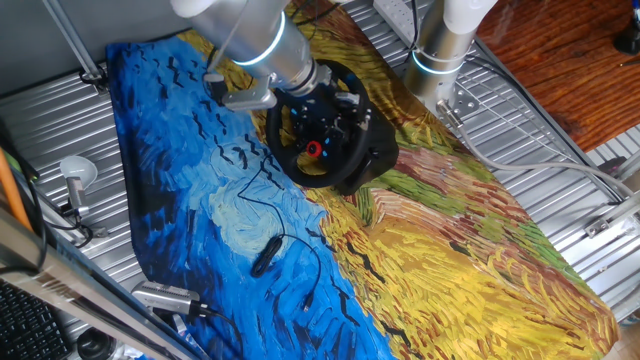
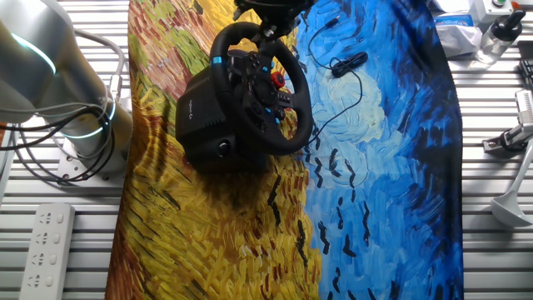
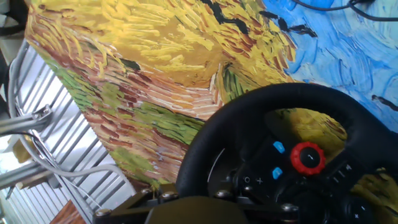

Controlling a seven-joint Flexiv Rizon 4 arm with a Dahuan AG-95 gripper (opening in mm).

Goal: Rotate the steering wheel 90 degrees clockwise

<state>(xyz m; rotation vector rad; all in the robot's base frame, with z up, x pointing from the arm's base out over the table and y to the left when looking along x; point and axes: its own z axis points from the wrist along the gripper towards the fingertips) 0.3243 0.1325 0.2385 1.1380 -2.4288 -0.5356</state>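
Note:
The black steering wheel (image 1: 303,168) stands on its bulky base (image 2: 200,108) on the painted cloth, with a red knob (image 1: 313,149) and blue-lit buttons on the hub. My gripper (image 1: 320,84) sits at the far top of the rim (image 2: 268,30), shut on it. In the hand view the thick rim (image 3: 249,109) curves down and runs under the hand's body (image 3: 186,211). The fingertips themselves are hidden there. The red knob (image 3: 308,157) lies to the right of the hand.
A small black cabled device (image 1: 266,256) lies on the blue part of the cloth (image 1: 190,170), its cable trailing toward the wheel. The arm's base column (image 1: 442,50) stands behind the wheel. A power strip (image 2: 46,242) and metal brackets (image 2: 508,142) sit on the ribbed table.

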